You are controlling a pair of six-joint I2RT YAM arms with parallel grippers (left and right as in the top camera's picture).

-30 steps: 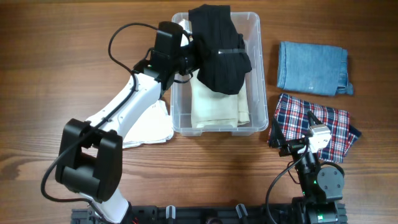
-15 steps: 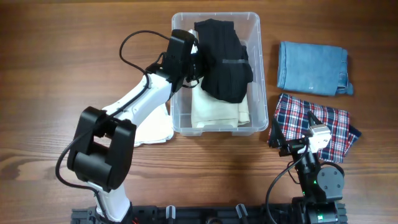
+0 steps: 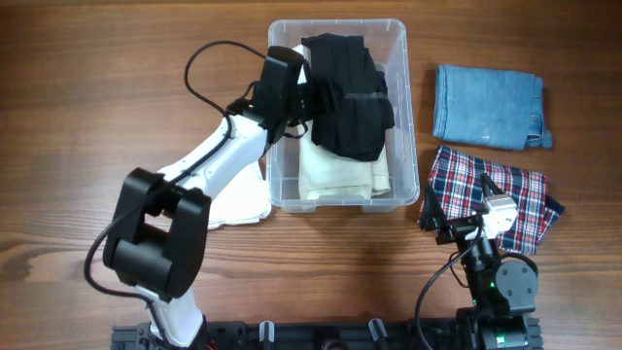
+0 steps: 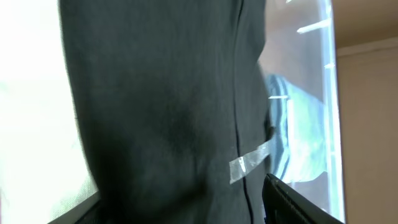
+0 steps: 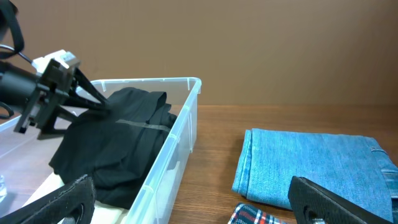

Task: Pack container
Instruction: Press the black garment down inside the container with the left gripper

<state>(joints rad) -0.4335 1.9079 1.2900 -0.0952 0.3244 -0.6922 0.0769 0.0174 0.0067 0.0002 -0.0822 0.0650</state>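
The left end effector (image 3: pixel 324 97) is reached over the near wall of the container (image 3: pixel 409 126) and is part open over a black garment (image 3: pixel 355 102), which is draped ahead of and below its tips. In the left wrist view about half the frame is filled by that dark fabric, with a pale strip (image 4: pixel 250 163) seen across it and both fingers (image 4: pixel 292 200) visible at the lower edge. A folded cream cloth (image 3: pixel 335 175) is laid on the container's floor beneath the garment. The container itself is stood on the bench (image 3: pixel 97 97), enclosing the tips of the left end effector. A white cloth (image 3: pixel 238 199) is left on the bench under the left arm, just outside the container.

The right end effector (image 3: pixel 494 209) is released, its fingers spread wide, and is poised over a plaid cloth (image 3: pixel 457 190). Ahead of it a folded blue denim piece (image 5: pixel 311 165) is laid, and the container is found ahead and to its left.
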